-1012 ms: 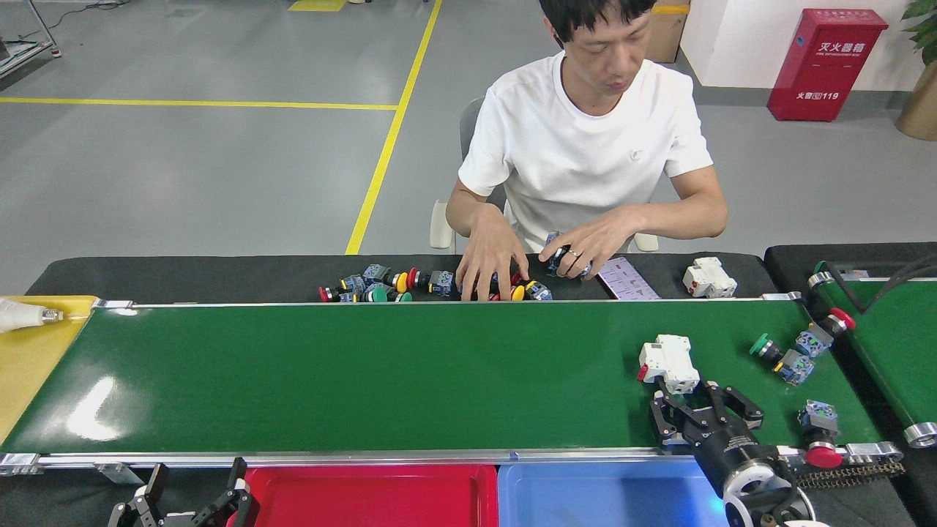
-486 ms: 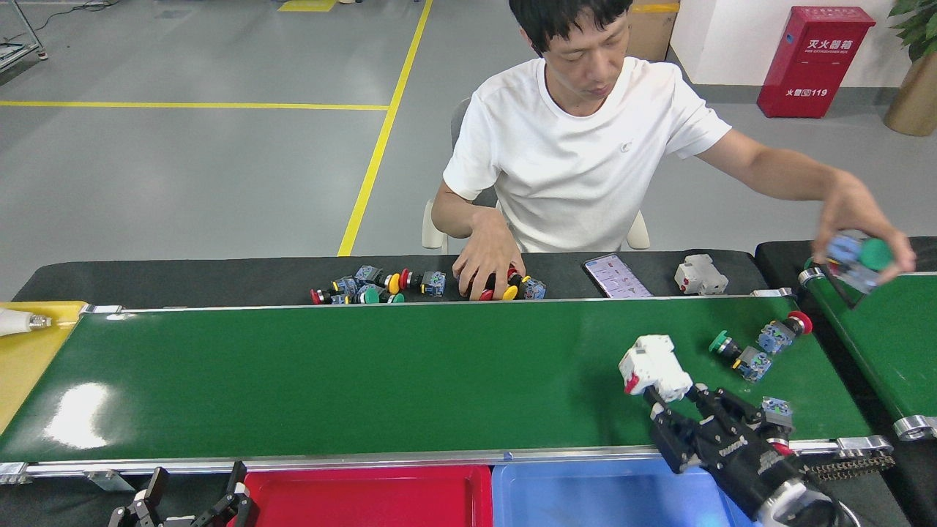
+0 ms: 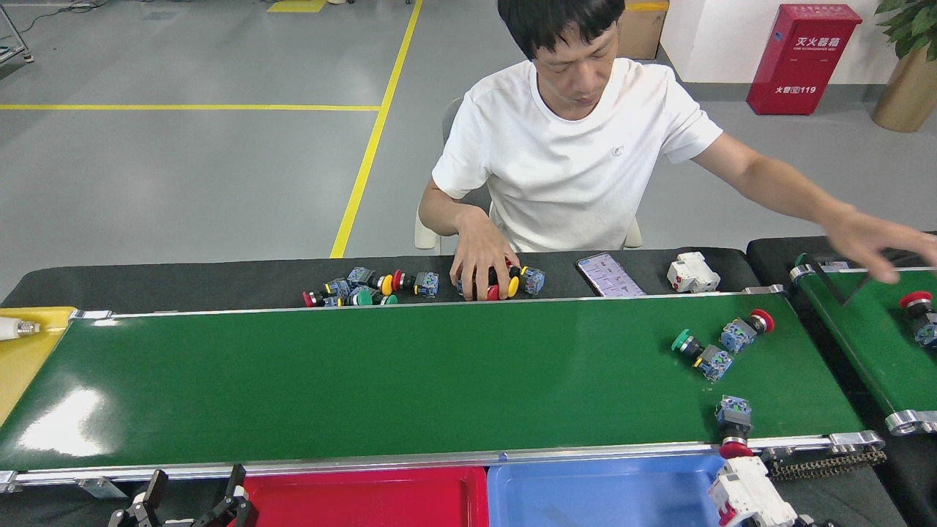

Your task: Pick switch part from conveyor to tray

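The white switch part with a red tab hangs tilted at the bottom right, over the right end of the blue tray. Only a dark sliver of my right gripper shows at the frame's bottom edge, still shut on that part. The conveyor carries three push-button switches at its right end: a green-headed one, a red-headed one, and one at the front rail. My left gripper stands open at the bottom left, beside the red tray.
A person sits behind the conveyor, one hand on a pile of switches, the other hand above the narrower belt, which bears a red button. A phone and a white breaker lie on the black table. A yellow tray sits left.
My right gripper drew the white switch part back over the blue tray. The person's arm reached right and set a switch on the narrower belt.
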### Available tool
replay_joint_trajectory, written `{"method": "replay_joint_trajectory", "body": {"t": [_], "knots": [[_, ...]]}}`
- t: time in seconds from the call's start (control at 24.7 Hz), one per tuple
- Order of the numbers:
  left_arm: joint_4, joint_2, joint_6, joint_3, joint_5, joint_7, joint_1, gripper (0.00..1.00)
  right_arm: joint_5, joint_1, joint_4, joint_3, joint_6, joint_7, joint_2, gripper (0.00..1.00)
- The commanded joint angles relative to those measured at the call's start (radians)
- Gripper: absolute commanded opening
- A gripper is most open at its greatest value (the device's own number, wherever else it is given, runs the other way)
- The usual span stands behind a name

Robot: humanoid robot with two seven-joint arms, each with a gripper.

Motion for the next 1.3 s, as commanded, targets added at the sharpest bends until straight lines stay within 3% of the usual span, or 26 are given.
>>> {"method": "replay_joint_trajectory", "body": {"t": [0.0,0.12,0.4,0.53,0.57,0.77,0.93,1.01,1.09,1.26], "knots": [[-0.011,0.007,-0.005,0.003,-0.001,0.008,-0.003,1.00,-0.006,-0.008,-0.015,-0.020,-0.016,0.015,0.012,0.99],[-0.011,0.005,-0.005,-0.003,-0.001,0.008,-0.003,1.00,-0.014,-0.027,-0.018,-0.051,-0.016,0.019,0.016,0.99],[-0.011,0.005,-0.003,-0.001,-0.001,0.008,-0.005,1.00,-0.018,-0.234,-0.043,-0.112,-0.016,0.025,0.073,0.97],[-0.011,0.005,-0.003,-0.003,-0.001,0.008,-0.009,1.00,0.000,-0.303,-0.054,-0.111,0.031,0.025,0.141,0.95],[-0.011,0.005,-0.003,-0.003,-0.001,0.008,-0.009,1.00,0.023,-0.328,-0.054,-0.107,0.082,0.025,0.153,0.94],[-0.011,0.005,-0.003,-0.004,-0.001,0.008,-0.014,1.00,0.281,-0.390,-0.052,-0.037,0.304,0.002,0.251,0.93],[-0.011,0.007,-0.003,-0.004,-0.001,0.008,-0.012,1.00,0.407,-0.387,-0.054,0.081,0.516,-0.188,0.265,0.92],[-0.011,0.007,-0.003,-0.004,-0.001,0.008,-0.012,1.00,0.450,-0.344,-0.071,0.143,0.602,-0.271,0.262,0.93],[-0.011,0.007,-0.003,-0.004,-0.001,0.008,-0.008,1.00,0.451,-0.278,-0.084,0.176,0.617,-0.333,0.257,0.97],[-0.011,0.008,-0.003,0.008,-0.001,0.008,-0.003,1.00,0.450,-0.173,-0.083,0.239,0.554,-0.342,0.216,0.97]]}}
